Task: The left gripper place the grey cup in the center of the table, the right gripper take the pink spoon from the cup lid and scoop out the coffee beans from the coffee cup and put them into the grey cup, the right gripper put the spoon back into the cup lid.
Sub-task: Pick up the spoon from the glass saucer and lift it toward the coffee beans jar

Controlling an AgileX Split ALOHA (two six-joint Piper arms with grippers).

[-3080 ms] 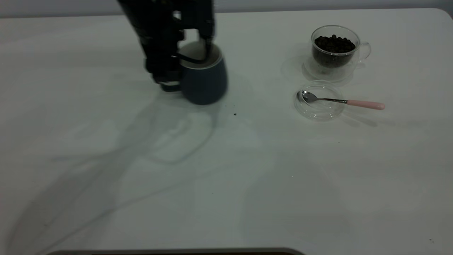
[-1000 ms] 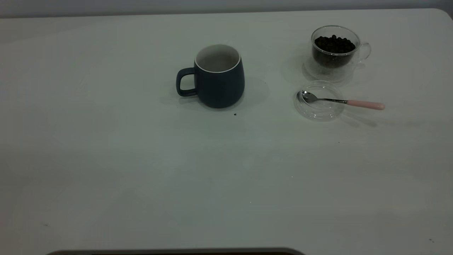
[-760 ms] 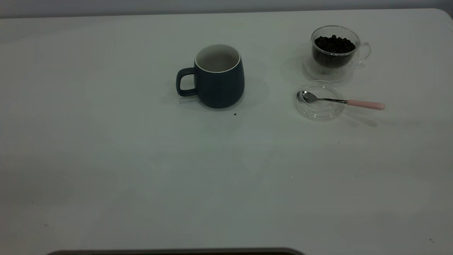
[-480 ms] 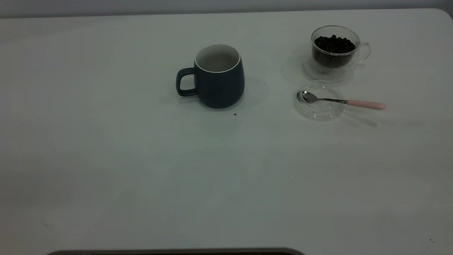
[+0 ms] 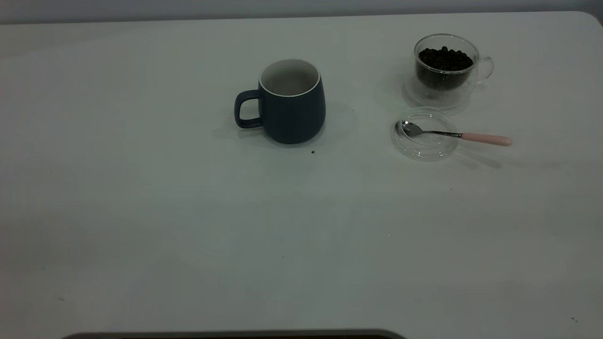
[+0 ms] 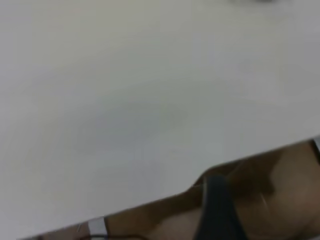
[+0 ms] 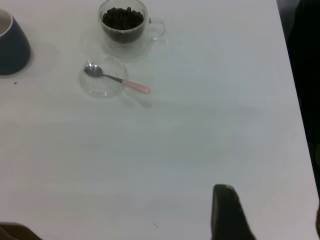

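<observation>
The grey cup [image 5: 292,113] stands upright and empty near the table's [image 5: 301,235] middle, handle to the left; it also shows in the right wrist view [image 7: 11,47]. The coffee cup [image 5: 445,80] with coffee beans [image 5: 445,57] stands at the back right. In front of it lies the cup lid [image 5: 424,147] with the pink spoon [image 5: 485,139] across it, bowl in the lid, handle pointing right. Neither arm shows in the exterior view. My right gripper [image 7: 272,225] is open and empty, high over the table's right part, far from the spoon [image 7: 135,86]. The left arm is withdrawn.
The left wrist view shows only bare tabletop [image 6: 150,100], its edge and a blurred brown and black shape beyond it. A tiny dark speck [image 5: 313,152] lies just in front of the grey cup. The table's right edge [image 7: 295,100] runs close to my right gripper.
Three seconds ago the left gripper was at the grey cup; it has let go and left the exterior view, and the cup stands alone. Nothing on the table has moved in the last second.
</observation>
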